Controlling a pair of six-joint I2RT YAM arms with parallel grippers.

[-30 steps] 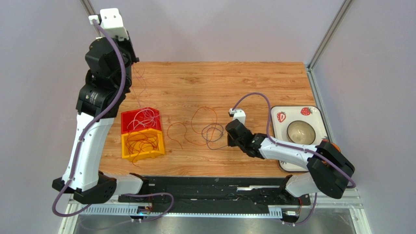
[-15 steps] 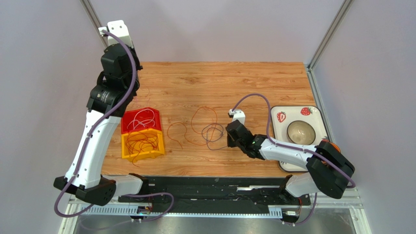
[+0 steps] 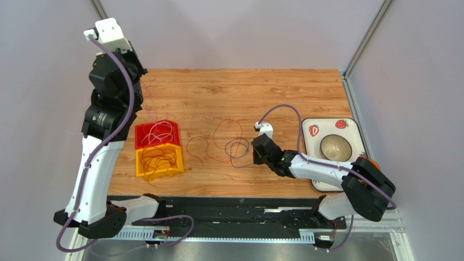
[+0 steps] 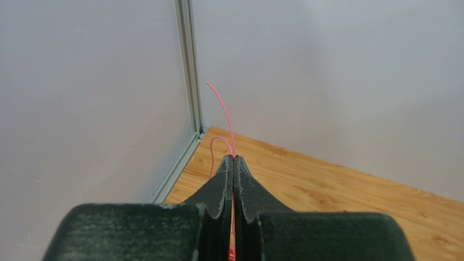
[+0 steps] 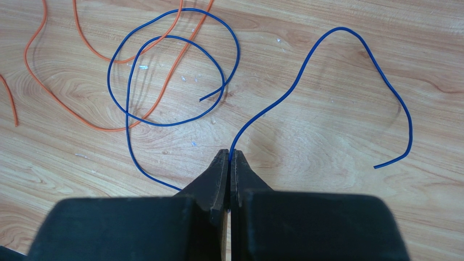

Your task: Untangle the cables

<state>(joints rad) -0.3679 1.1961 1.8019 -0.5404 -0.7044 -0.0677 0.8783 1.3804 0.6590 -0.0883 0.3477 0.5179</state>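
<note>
— Where are your pincers right now?
— My left pincer (image 4: 234, 159) is raised by the far-left corner, pressed shut on a pink cable (image 4: 222, 111) whose end pokes past the tips. My right pincer (image 5: 229, 155) is low over the surface (image 3: 272, 92), clamped on a blue cable (image 5: 305, 70).
— And the remaining cables?
— Orange cables (image 5: 54, 103) lie looped beside the blue one. More are heaped in the red bin (image 3: 139, 135) and the yellow bin (image 3: 158, 175).

Strawberry-print tray (image 3: 327, 125) with bowl (image 3: 327, 142); red-and-yellow bin (image 3: 160, 174).
</note>
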